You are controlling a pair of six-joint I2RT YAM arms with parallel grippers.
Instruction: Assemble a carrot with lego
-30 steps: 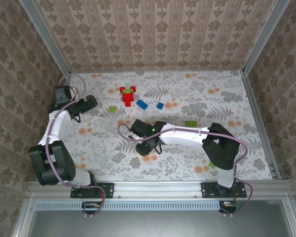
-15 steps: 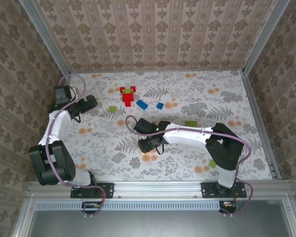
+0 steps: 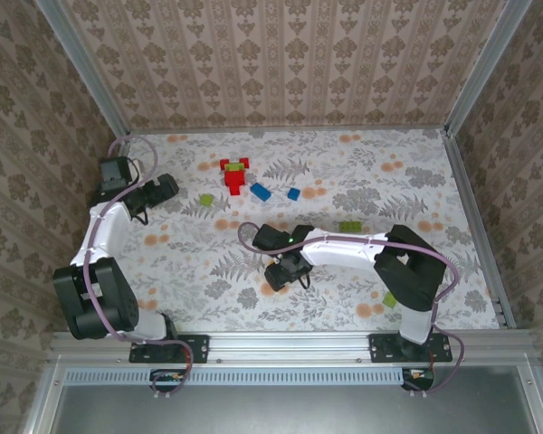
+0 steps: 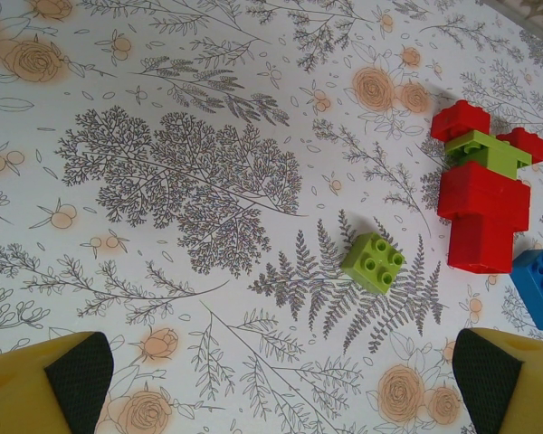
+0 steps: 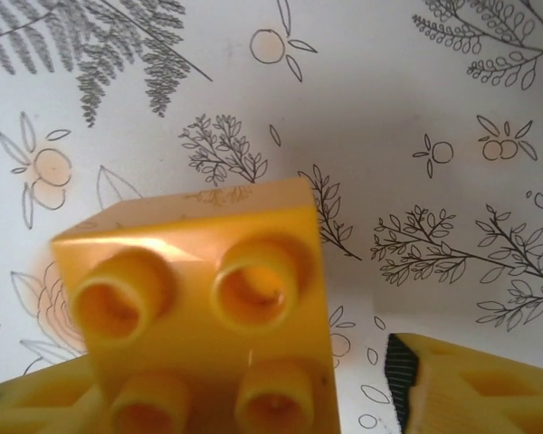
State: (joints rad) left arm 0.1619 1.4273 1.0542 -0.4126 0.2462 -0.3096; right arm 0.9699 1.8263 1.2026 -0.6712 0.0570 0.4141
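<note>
An orange lego brick (image 5: pixel 199 316), studs facing the camera, sits between the fingers of my right gripper (image 5: pixel 199 393). The right pad (image 5: pixel 403 380) stands clear of it with table showing in the gap, so the gripper is open. From above, the right gripper (image 3: pixel 285 271) is low over the middle of the table. A red and green lego stack (image 3: pixel 234 174) (image 4: pixel 482 194) lies at the back. A green brick (image 4: pixel 373 262) (image 3: pixel 205 200) and a blue brick (image 4: pixel 541 285) (image 3: pixel 260 191) lie near it. My left gripper (image 4: pixel 281 402) (image 3: pixel 158 192) hovers wide open, short of the green brick.
A small blue brick (image 3: pixel 293 193) lies right of the blue one. Another green brick (image 3: pixel 349 226) lies beside the right forearm, and a green piece (image 3: pixel 389 299) by the right arm's base. Patterned walls and metal rails (image 3: pixel 475 208) bound the flowered table (image 3: pixel 181 262).
My right gripper has shifted a little to the right, and its jaws have opened off the orange brick. The left arm has not moved.
</note>
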